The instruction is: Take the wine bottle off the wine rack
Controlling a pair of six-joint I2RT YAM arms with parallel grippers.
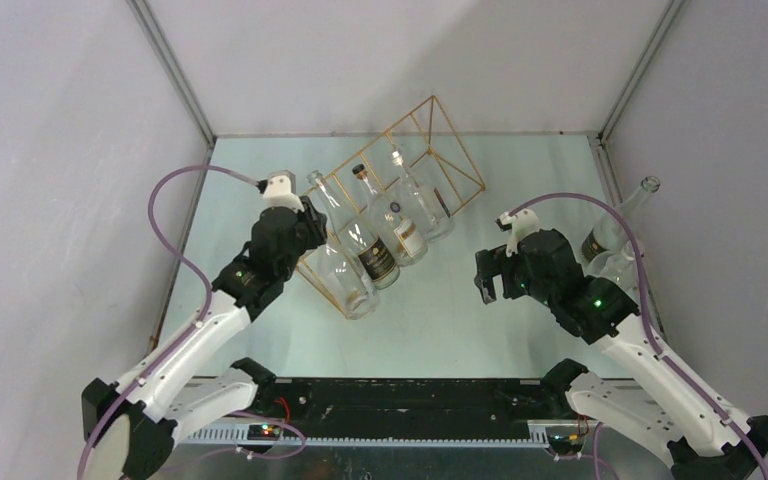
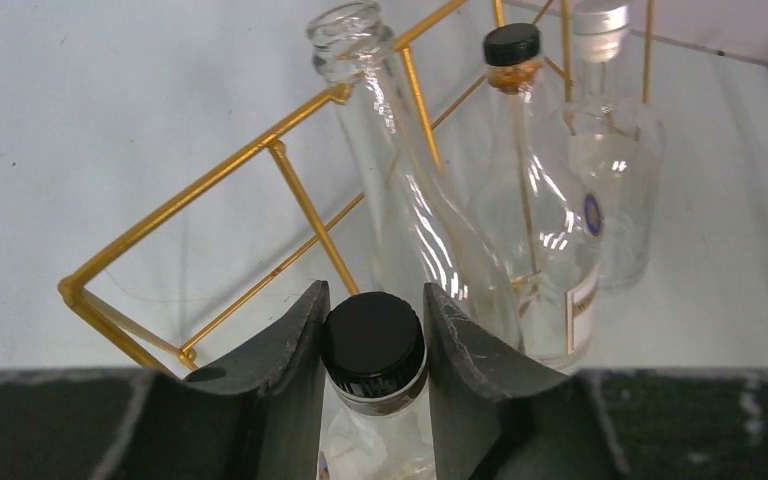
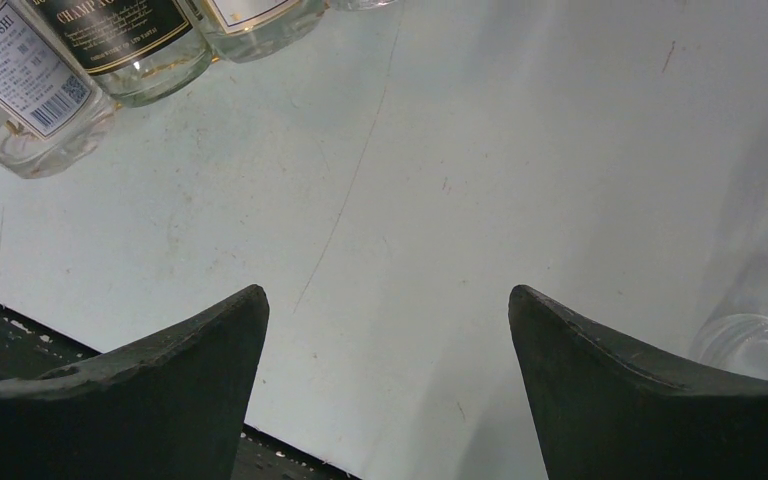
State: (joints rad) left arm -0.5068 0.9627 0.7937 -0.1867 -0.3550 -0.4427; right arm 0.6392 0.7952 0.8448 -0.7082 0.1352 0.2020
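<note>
The gold wire wine rack point(image 1: 430, 140) stands at the back middle of the table, with several clear bottles leaning in it. It also shows in the left wrist view point(image 2: 210, 185). My left gripper point(image 1: 310, 225) is at the rack's left end. In the left wrist view it point(image 2: 373, 296) is shut on the black-capped neck of the leftmost wine bottle point(image 2: 373, 345). That bottle's body point(image 1: 348, 285) reaches to the rack's near end. My right gripper point(image 1: 487, 278) is open and empty over bare table right of the rack, and it shows open in the right wrist view point(image 3: 387, 295).
An open-necked bottle point(image 2: 360, 60), a black-capped bottle point(image 2: 512, 50) and a silver-capped bottle point(image 2: 598, 20) lie in the rack beside the held one. Clear bottles point(image 1: 628, 215) stand at the table's right edge, close behind my right arm. Grey walls enclose the table.
</note>
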